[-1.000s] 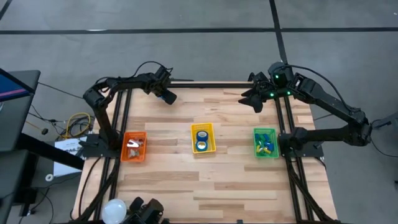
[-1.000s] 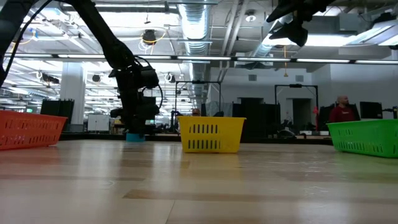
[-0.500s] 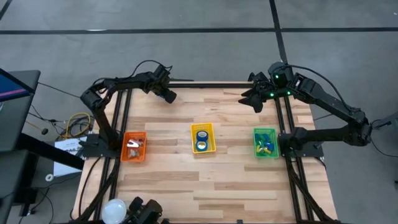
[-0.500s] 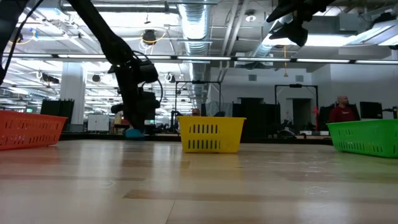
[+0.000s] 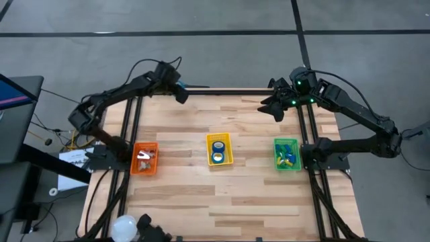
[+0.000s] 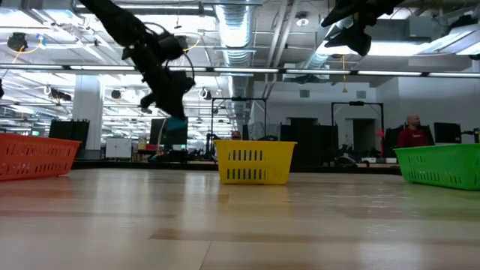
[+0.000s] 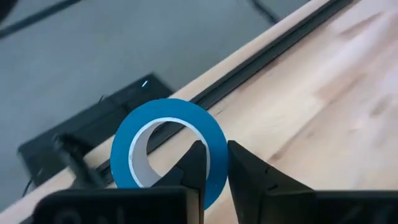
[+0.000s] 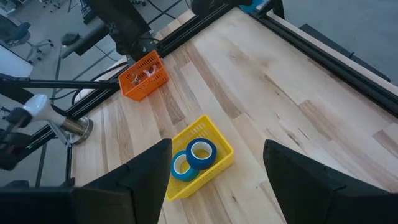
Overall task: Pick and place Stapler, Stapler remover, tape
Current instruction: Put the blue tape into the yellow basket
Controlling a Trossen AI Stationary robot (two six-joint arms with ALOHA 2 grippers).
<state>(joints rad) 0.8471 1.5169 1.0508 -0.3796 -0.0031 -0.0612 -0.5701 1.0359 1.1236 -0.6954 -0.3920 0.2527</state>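
Observation:
My left gripper (image 5: 180, 94) is above the table's far left part, shut on a blue tape roll (image 7: 168, 149), a ring with a pale inner wall. In the low view the roll (image 6: 176, 124) hangs well above the tabletop. Two more blue tape rolls (image 5: 218, 150) lie in the yellow basket (image 5: 227, 160) at the table's middle. My right gripper (image 5: 272, 106) is open and high above the far right part, touching nothing; its wrist view looks down on the yellow basket (image 8: 214, 134). My left gripper holds the tape roll by the band of the ring on the side nearest the gripper (image 7: 214, 155). One finger (image 7: 194, 165) lies at the hole's side and the other finger (image 7: 245, 177) outside the band. The roll is lifted clear of the table.
An orange basket (image 5: 144, 159) with small pale items stands at the left, and a green basket (image 5: 287, 154) with blue and yellow pieces at the right. Black rails (image 5: 222, 91) run along the table's far edge. Bare wood lies between and in front of the baskets.
My left gripper has risen from the tabletop at the far left, carrying the blue tape roll up clear of the table and a little toward the far edge. The right arm has kept still.

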